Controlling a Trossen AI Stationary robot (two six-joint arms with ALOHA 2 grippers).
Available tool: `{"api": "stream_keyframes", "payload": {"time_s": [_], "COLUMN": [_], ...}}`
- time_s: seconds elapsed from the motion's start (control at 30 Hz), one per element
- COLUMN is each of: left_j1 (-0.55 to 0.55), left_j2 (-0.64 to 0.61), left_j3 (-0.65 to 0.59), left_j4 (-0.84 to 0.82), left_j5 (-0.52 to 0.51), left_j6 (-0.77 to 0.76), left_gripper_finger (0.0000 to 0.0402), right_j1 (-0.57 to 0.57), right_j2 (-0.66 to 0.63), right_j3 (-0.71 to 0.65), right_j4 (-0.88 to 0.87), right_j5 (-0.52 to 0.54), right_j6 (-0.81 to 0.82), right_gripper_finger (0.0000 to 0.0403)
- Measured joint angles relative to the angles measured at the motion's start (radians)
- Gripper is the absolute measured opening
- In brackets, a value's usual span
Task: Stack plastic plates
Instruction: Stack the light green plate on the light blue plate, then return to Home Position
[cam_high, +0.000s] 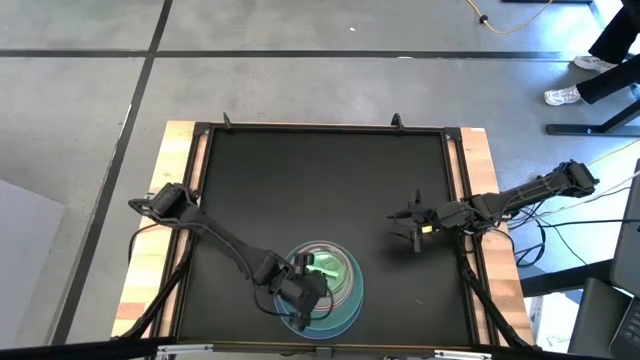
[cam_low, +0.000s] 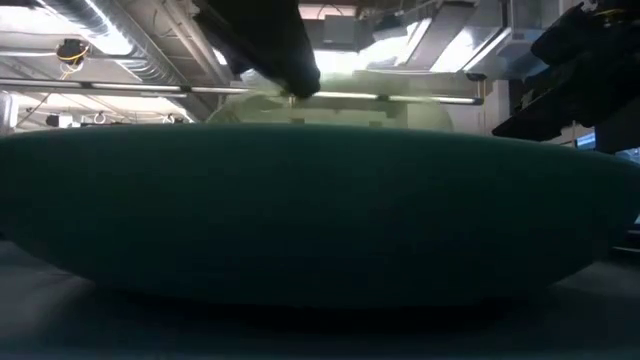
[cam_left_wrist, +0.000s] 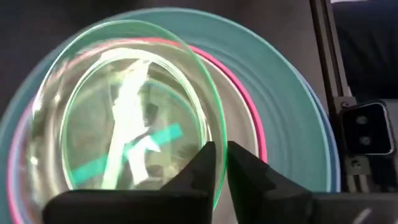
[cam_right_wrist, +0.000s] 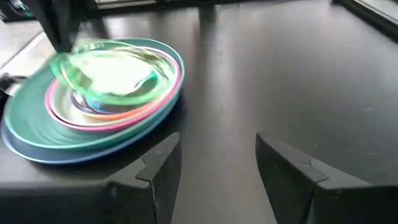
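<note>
A stack of plastic plates (cam_high: 340, 290) sits near the table's near edge: a large blue one at the bottom, then a large green one (cam_right_wrist: 37, 118), a pink rim (cam_left_wrist: 249, 106) and smaller ones inside. My left gripper (cam_left_wrist: 221, 149) hovers over the stack's left side (cam_high: 303, 287), shut on a small translucent green plate (cam_left_wrist: 124, 118). That plate also shows in the right wrist view (cam_right_wrist: 109, 74). My right gripper (cam_high: 412, 228) is open (cam_right_wrist: 217, 162) and stands above bare table to the right of the stack. In the low view the large green plate (cam_low: 320, 210) fills the picture. My left gripper pinches the small green plate's rim (cam_left_wrist: 219, 127) between its two fingers (cam_left_wrist: 202, 165), one on the inside of the rim and one outside. The plate is tilted over the middle of the stack. I cannot tell whether its low side touches the plates beneath.
The black table mat (cam_high: 320, 180) is bordered by wooden strips (cam_high: 175, 200) left and right and a metal frame (cam_left_wrist: 360, 130) beside the stack. Bare mat lies between the stack and my right gripper (cam_right_wrist: 267, 74). A person's shoes (cam_high: 565, 95) show on the floor beyond the far right corner.
</note>
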Motion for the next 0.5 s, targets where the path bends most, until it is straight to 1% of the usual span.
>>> {"api": "stream_keyframes", "payload": {"time_s": [0.13,0.27,0.33,0.43,0.5], "left_j1": [0.009,0.001,-0.011,-0.024,-0.015], "left_j2": [-0.001,-0.033,-0.053,-0.078,-0.102], "left_j3": [0.000,0.000,0.000,0.000,0.000], "left_j4": [-0.002,-0.003,-0.003,0.007,0.019], "left_j5": [0.055,0.061,0.028,-0.062,-0.100], "left_j6": [-0.054,-0.052,-0.015,0.108,0.175], "left_gripper_finger": [0.0063,0.0080,0.0082,0.0081,0.0078], "right_j1": [0.001,0.001,0.001,0.001,0.001], "right_j2": [0.012,0.042,0.062,0.093,0.113], "right_j3": [0.000,0.001,0.001,0.001,0.001], "right_j4": [0.030,0.048,0.046,0.065,0.090], "right_j5": [-0.051,-0.088,-0.088,-0.071,-0.070], "right_j6": [0.055,0.084,0.085,0.082,0.078], "right_gripper_finger": [0.0198,0.0198,0.0198,0.0198,0.0198]}}
